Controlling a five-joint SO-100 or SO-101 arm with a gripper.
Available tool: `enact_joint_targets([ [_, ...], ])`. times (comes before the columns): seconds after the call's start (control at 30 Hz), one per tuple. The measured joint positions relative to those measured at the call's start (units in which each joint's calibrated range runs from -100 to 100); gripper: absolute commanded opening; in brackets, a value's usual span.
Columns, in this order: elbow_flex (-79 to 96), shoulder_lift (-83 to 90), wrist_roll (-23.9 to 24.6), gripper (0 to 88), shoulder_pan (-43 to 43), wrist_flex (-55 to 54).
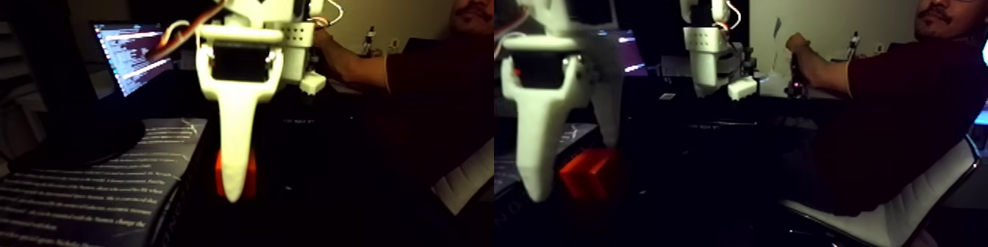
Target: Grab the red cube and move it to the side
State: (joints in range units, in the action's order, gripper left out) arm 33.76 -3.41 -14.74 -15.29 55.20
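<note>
The table (pixel 331 213) is dark, in a dim room with a lit screen (pixel 132 55). A paper (pixel 88 191) has writing too blurry to read. The white gripper (pixel 237 184) points down before the red cube (pixel 250 176); whether it grips, I cannot tell.

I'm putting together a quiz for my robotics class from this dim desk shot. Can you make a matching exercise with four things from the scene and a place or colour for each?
Things:
1. red cube
2. gripper
3. laptop screen
4. printed page

Descriptions:
A. lit, at the back left of the fixed view's left half
B. white, finger pointing down in front of the block
C. bright red-orange, low on the dark desk
D. lines of text, lying at bottom left

Pairs: 1-C, 2-B, 3-A, 4-D
</note>
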Motion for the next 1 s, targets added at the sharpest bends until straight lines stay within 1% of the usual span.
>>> enact_joint_targets([
  [0.83, -4.54, -4.96, 0.58, 37.1, 0.00, 0.00],
  [0.9, -4.54, -4.96, 0.58, 35.5, 0.00, 0.00],
  [1.0, -4.54, -4.96, 0.58, 29.9, 0.00, 0.00],
])
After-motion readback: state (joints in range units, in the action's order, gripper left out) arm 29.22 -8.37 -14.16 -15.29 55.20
